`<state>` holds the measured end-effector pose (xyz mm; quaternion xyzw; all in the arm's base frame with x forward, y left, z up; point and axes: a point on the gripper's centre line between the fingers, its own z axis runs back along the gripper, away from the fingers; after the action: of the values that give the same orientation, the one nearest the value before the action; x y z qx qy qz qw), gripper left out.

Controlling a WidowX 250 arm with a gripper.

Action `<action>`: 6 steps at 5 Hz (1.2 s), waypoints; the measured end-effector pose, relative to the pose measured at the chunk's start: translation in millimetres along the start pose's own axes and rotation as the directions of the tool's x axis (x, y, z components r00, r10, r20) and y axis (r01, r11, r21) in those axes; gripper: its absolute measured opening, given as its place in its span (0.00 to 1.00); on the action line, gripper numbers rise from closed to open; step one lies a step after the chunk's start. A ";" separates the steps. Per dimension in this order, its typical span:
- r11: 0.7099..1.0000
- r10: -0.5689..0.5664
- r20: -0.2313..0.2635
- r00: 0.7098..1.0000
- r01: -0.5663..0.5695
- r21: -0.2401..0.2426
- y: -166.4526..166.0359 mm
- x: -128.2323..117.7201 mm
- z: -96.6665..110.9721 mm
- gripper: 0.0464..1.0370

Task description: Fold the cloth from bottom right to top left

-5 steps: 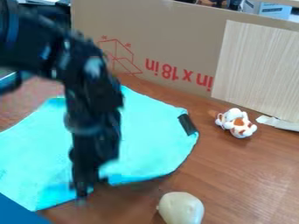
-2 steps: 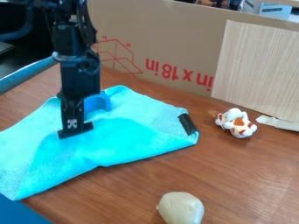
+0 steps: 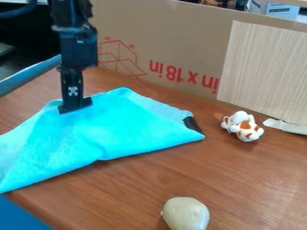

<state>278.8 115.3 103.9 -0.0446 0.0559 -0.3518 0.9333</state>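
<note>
Cloth [image 3: 120, 126] lies bright blue-green across the left and middle of the table [image 3: 240, 179], its left end running out to the view's edge just above the blue object [image 3: 21, 218] in the lower corner. Over here we see a paler stretch, not neatly covered by the layer beside it, so we judge this side of the fold uneven.

Next comes the black gripper [image 3: 75, 106], pointing down at the cloth's upper left edge. Its fingers look closed, with cloth pinched between them. We take it that the front part is doubled over towards the top left and that most of the fold is made; what seems left is to lay the held part down flat, let go and lift clear.

Through the middle, the front edge bends inward at a small notch, and beyond it we find a paler strip showing along the upper right, so the layers do not match there either. The dark patch [image 3: 192, 124] sits at the right-hand end. Near the front lies a pale, rounded object [image 3: 186, 214], and farther right a white and orange toy [image 3: 243, 126], both apart from the cloth.
</note>
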 end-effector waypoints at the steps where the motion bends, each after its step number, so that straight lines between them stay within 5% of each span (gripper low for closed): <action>1: 1.000 0.013 0.015 1.000 -0.013 -0.018 20.7 -3.1 11.6 0.01; 5: 0.995 0.034 0.016 0.999 -0.033 -0.098 95.9 9.3 15.4 0.03; 6: 0.993 0.057 0.012 0.998 -0.055 -0.102 107.0 7.1 9.6 0.18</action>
<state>355.1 191.0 99.8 -0.0932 0.0681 -0.3218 0.9397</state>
